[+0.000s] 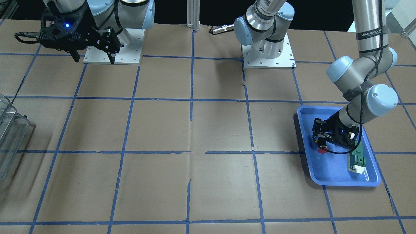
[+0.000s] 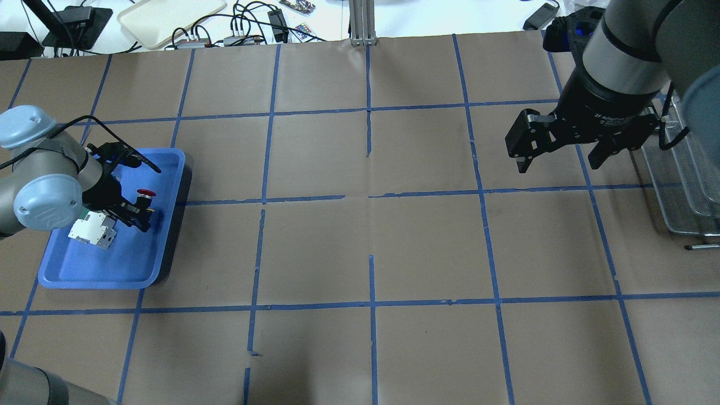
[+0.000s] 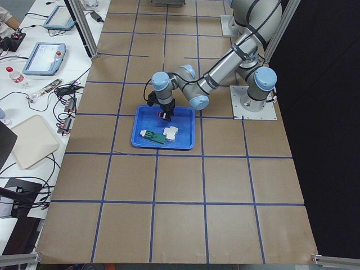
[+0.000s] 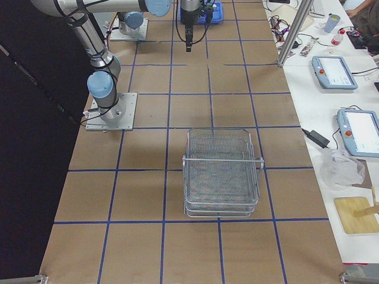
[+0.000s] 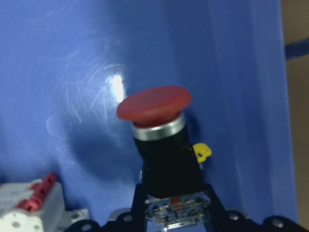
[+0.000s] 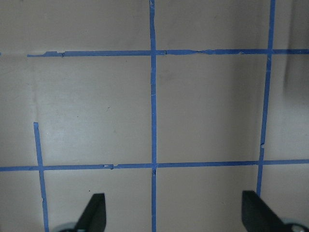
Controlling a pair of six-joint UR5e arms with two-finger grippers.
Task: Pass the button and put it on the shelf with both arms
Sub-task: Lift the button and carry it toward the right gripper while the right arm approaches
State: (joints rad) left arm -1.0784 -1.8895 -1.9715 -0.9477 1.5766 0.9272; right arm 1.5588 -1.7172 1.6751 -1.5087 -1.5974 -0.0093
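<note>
The button (image 5: 154,104), with a red mushroom cap, black body and clear rear block, is in my left gripper (image 2: 135,209) over the blue tray (image 2: 112,279). The jaws are shut on its rear block and the cap (image 2: 145,193) points away from the wrist. The button casts a shadow on the tray floor. It also shows in the front view (image 1: 322,149) under the left gripper (image 1: 320,142). My right gripper (image 2: 559,161) is open and empty, high above the table's right side, next to the wire-mesh shelf (image 2: 683,180). The shelf also shows in the right side view (image 4: 222,171).
A white-and-red block (image 2: 90,230) and a green-and-white flat part (image 1: 357,161) lie in the tray beside the left gripper. The table is brown paper with a blue tape grid. The arm bases (image 1: 268,53) stand at the robot's edge.
</note>
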